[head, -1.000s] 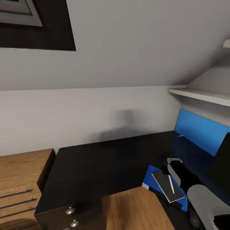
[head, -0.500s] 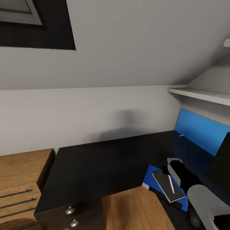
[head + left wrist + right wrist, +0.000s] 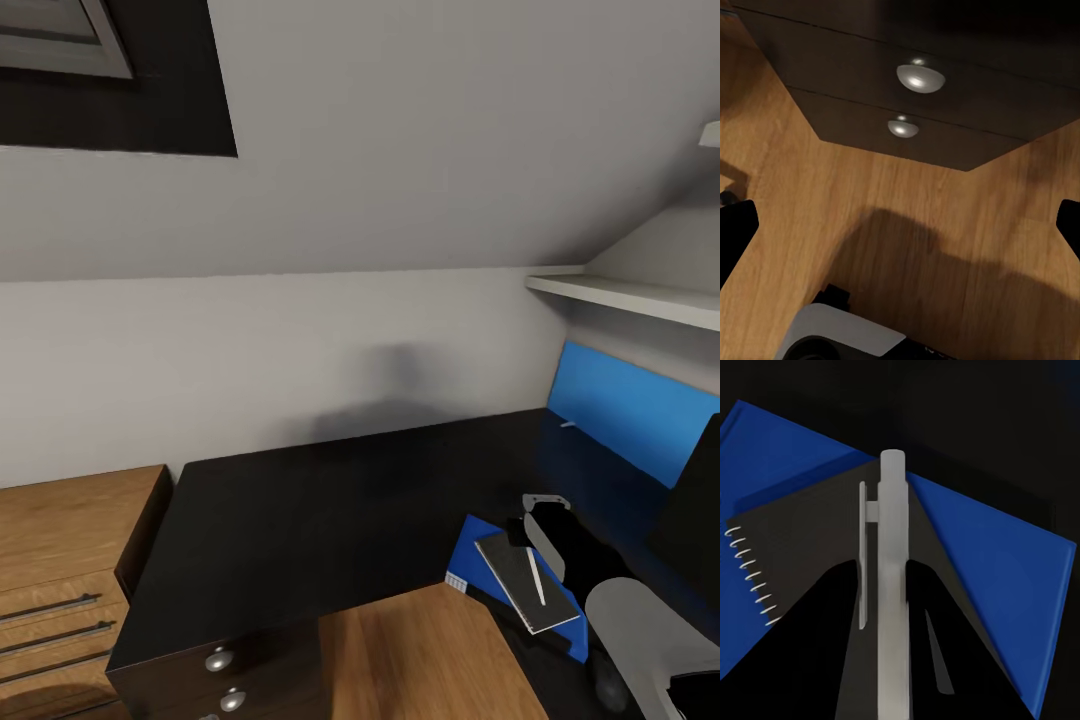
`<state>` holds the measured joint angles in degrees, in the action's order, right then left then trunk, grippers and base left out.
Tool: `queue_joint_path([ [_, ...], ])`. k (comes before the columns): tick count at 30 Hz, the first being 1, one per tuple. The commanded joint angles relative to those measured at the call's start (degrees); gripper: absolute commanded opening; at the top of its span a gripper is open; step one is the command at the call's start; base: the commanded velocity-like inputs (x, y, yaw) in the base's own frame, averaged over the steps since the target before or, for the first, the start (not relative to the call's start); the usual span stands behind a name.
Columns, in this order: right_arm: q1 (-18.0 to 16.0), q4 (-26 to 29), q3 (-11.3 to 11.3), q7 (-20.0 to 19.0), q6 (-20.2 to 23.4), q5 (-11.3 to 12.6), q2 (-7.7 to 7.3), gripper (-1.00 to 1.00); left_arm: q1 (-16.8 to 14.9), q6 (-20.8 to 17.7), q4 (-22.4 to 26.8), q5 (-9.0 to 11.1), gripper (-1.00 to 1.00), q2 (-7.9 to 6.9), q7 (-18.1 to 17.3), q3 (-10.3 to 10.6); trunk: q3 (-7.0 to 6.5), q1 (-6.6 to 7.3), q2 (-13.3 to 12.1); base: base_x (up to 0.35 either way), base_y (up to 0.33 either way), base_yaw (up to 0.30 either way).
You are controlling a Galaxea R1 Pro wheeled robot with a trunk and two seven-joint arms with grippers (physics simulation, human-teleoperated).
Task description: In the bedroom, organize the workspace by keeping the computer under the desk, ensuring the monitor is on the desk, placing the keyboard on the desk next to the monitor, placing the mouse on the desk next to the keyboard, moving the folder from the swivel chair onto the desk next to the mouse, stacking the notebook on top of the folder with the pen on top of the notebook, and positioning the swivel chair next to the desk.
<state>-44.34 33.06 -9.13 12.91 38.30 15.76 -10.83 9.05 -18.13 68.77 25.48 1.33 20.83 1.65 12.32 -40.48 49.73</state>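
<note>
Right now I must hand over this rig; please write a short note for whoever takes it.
Left gripper: open, empty, over the wooden floor by the dark drawers.
Right gripper: at the stack, slim white pen between its fingers; grip or release cannot be told.
On the long black desk: flat blue folder, grey spiral notebook on it.
Done: folder and notebook stacked.
Left: confirm pen rests on notebook, withdraw, check the remaining items.

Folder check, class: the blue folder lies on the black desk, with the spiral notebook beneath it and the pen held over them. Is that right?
One detail is wrong. The spiral notebook lies on top of the blue folder, not beneath it, as the right wrist view shows. The rest stands: the folder lies on the black desk, and the pen is held over them by the right gripper.
</note>
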Motion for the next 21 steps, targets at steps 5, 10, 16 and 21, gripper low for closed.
queue_joint_path([
  [5, -0.04, 0.02, -0.45, 0.45, 0.19, 0.67, -0.07, 1.0, 0.0, -0.15, 0.13, 0.54, 1.0, -0.01, 0.44, 0.05, 0.07, -0.01, 0.06, 0.0, 0.0, 0.0],
  [10, -0.04, -0.01, -0.45, 0.44, 0.19, 0.7, -0.07, 1.0, 0.0, -0.15, 0.13, 0.54, 1.0, -0.01, 0.44, 0.05, 0.07, -0.01, 0.06, 0.0, 0.0, 0.0],
  [16, -0.04, 0.03, -0.45, 0.44, 0.19, 0.69, -0.07, 1.0, 0.0, -0.15, 0.13, 0.54, 1.0, -0.01, 0.44, 0.07, 0.07, -0.01, 0.06, 0.0, 0.0, 0.0],
  [21, -0.04, 0.06, -0.46, 0.44, 0.19, 0.69, -0.07, 1.0, 0.0, -0.15, 0.13, 0.54, 1.0, -0.01, 0.44, 0.1, 0.07, -0.01, 0.06, 0.0, 0.0, 0.0],
])
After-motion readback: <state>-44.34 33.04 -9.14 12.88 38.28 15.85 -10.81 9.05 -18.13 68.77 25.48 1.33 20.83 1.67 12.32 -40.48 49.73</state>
